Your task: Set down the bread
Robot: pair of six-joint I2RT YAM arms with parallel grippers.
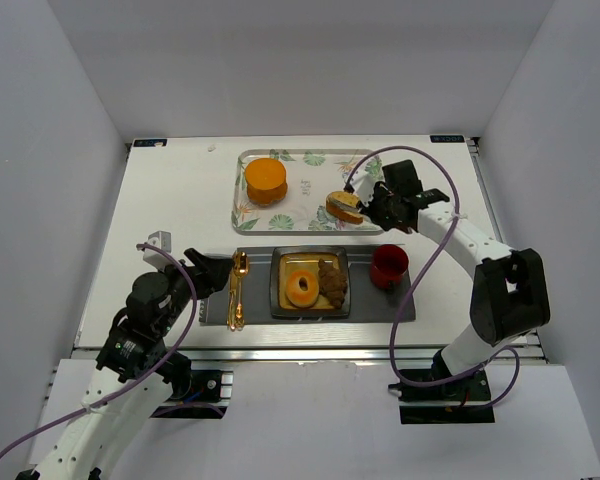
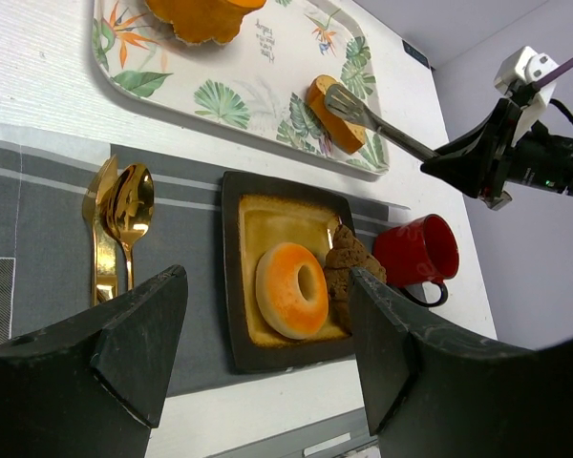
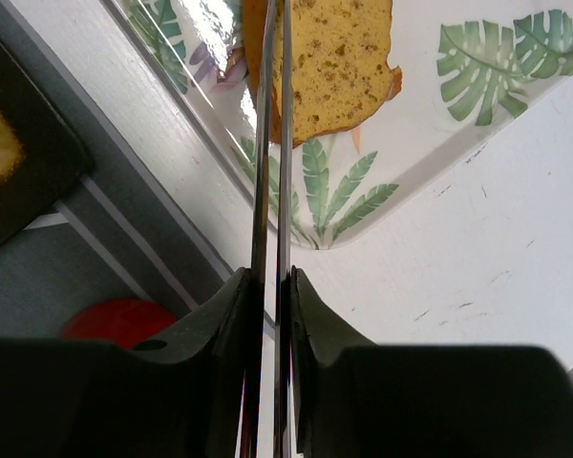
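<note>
Right gripper [image 1: 377,211] is clamped tight on thin metal tongs [image 2: 377,122]. The blades run straight out ahead of its fingers, tips touching the bread [image 3: 339,57], which lies on the tray [image 1: 242,200]. Left gripper [image 2: 267,286] hangs with fingers wide apart, the donut [image 2: 291,289] framed between them.

LOAF SLICE ON TRAY: A slice of bread [image 1: 343,206], pale tan speckled crumb framed by a darker brown crust, sits tilted at the near right corner of a leaf-patterned tray [image 1: 315,192] (the crumb face shows best from the right wrist), with thin metal tongs [image 2: 344,99] meeting its upper edge.
</note>
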